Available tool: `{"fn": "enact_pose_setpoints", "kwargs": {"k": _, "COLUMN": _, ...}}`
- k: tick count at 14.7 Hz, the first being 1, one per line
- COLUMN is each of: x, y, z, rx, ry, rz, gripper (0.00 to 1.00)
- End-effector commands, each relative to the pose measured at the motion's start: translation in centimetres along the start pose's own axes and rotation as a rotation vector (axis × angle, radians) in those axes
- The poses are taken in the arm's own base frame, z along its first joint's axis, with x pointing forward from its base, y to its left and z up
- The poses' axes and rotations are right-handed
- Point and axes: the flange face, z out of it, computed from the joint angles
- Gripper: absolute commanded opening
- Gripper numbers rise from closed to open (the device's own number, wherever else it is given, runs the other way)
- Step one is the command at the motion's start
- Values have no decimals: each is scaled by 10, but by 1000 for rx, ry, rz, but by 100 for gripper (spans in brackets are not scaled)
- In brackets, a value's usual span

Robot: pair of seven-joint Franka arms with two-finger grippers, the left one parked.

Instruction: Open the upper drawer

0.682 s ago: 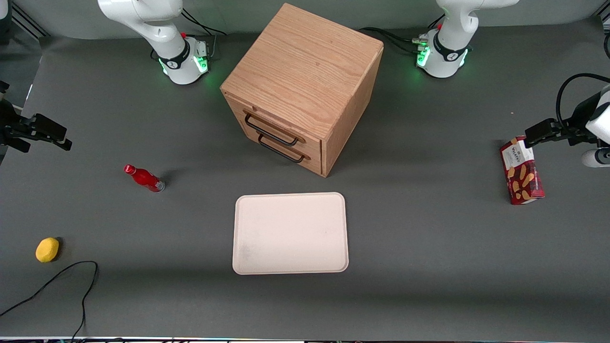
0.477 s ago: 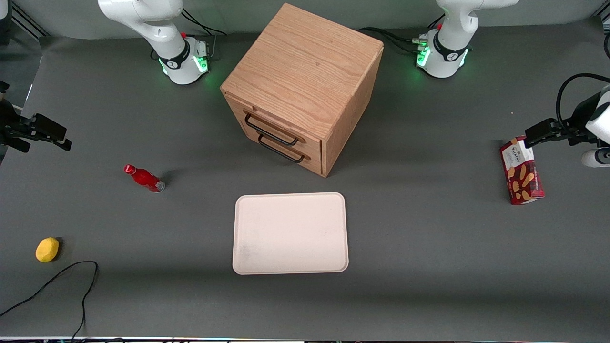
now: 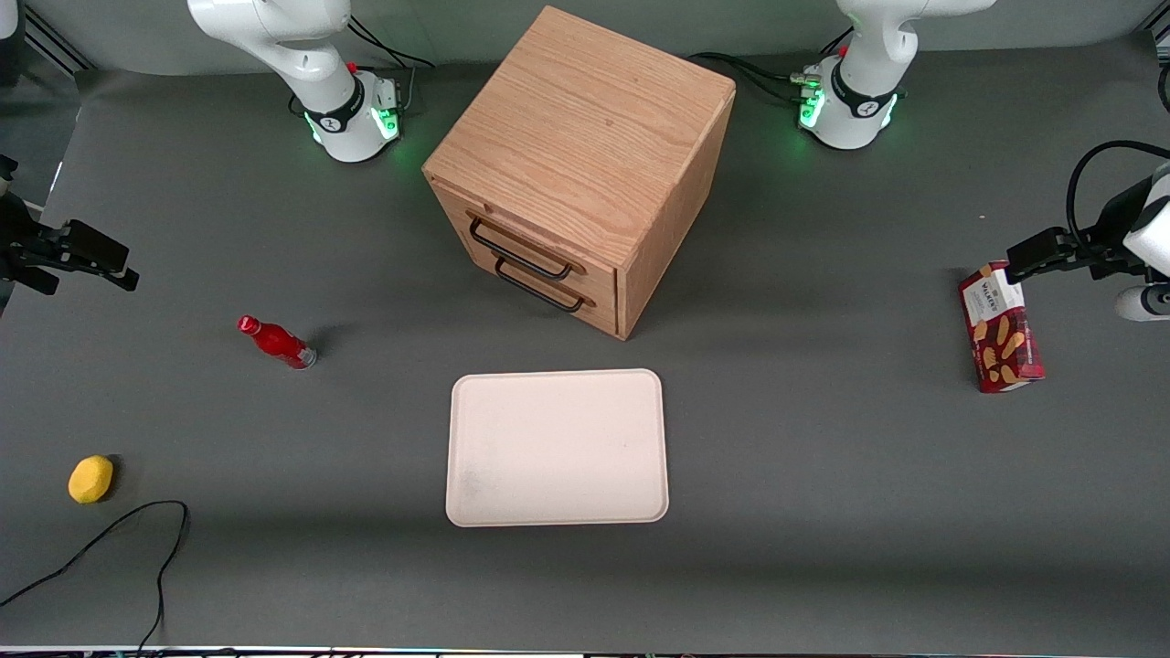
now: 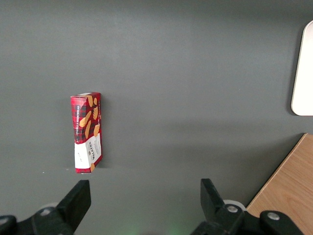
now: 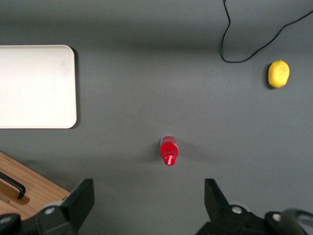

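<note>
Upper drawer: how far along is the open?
Nothing done yet: the upper drawer sits flush with the cabinet, and its black handle is untouched. In hand: nothing. The end effector is open, high over the table at the working arm's end, above the red bottle. Left: reach the handle, grip it, pull the drawer out.

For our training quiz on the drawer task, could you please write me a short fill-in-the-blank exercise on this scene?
1. The upper drawer of the cabinet is ____.
2. The end effector hangs apart from the cabinet, above the table, with its fingers ____.
3. The bottle standing on the table is coloured ____.
4. The tray lies ____ to the front camera than the cabinet.

Missing words: shut; open; red; nearer
</note>
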Motion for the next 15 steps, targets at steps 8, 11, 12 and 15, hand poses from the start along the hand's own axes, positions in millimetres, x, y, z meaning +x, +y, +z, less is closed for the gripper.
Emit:
{"fn": "enact_pose_setpoints", "kwargs": {"k": 8, "x": 13, "y": -62, "z": 20, "rx": 9, "ry": -12, "rz": -99, "gripper": 100}}
{"fn": "enact_pose_setpoints", "kwargs": {"k": 11, "x": 22, "y": -110, "z": 23, "rx": 9, "ry": 15, "rz": -180, "gripper": 100}}
{"fn": "enact_pose_setpoints", "kwargs": {"k": 12, "x": 26, "y": -126, "z": 25, "rx": 10, "ry": 18, "rz": -208, "gripper": 100}}
{"fn": "enact_pose_setpoints", "kwargs": {"k": 15, "x": 26, "y": -182, "z": 33, "rx": 11, "ry": 12, "rz": -298, "gripper": 100}}
